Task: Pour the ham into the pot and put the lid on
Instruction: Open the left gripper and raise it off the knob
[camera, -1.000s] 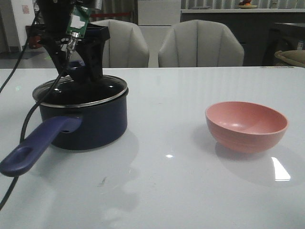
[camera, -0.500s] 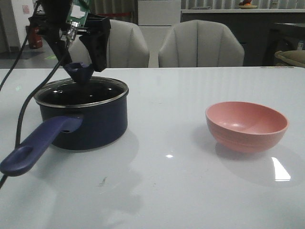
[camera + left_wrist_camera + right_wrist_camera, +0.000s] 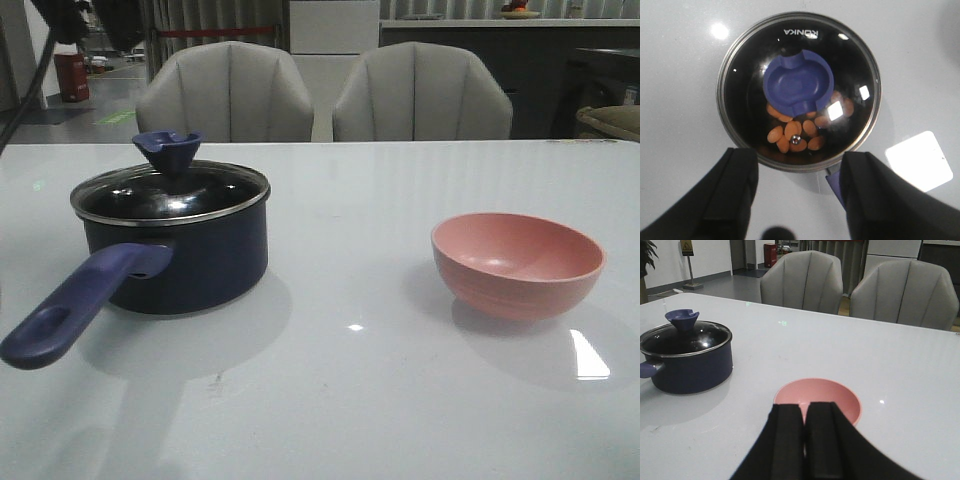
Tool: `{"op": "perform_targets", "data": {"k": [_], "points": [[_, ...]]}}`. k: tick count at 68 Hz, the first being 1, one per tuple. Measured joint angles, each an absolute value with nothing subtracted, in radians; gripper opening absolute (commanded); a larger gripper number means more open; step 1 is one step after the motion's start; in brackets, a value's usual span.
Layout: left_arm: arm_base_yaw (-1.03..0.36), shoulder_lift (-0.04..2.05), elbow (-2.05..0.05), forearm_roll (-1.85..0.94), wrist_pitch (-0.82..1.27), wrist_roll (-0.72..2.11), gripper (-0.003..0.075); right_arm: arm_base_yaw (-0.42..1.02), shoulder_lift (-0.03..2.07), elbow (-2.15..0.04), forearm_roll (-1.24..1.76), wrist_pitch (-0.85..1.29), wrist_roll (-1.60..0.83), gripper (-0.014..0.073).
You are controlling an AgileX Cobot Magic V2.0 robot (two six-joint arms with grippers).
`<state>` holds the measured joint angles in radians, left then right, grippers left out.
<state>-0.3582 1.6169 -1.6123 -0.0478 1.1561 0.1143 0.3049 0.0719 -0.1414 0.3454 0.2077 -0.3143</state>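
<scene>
Dark navy round saucepan with long purple-blue handle sits directly below the left gripper, jaws spread wide, holding nothing. Round glass lid with steel rim seated flat on the pot rim, flared purple-blue knob centred; orange ham slices visible through the glass. Right gripper fingers nearly touching, nothing between them, pink round bowl just beyond its tips, empty as far as visible. Judgement: pour and cover both look done; what remains is clearing the left arm away.
</scene>
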Motion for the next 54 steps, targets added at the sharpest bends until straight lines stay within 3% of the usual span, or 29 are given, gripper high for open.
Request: {"op": "perform_targets", "data": {"k": [16,49,54], "points": [[-0.358,1.335,-1.296,-0.048,1.013,0.114,0.0329,0.305,0.072,-0.141,0.345,0.208,-0.314,0.016],[-0.358,0.763,-0.806,-0.05,0.761,0.114,0.0327,0.305,0.072,-0.141,0.345,0.208,-0.314,0.016],[-0.358,0.658,-0.725,-0.05,0.719,0.114,0.0284,0.305,0.072,-0.141,0.345,0.208,-0.314,0.016]]}}
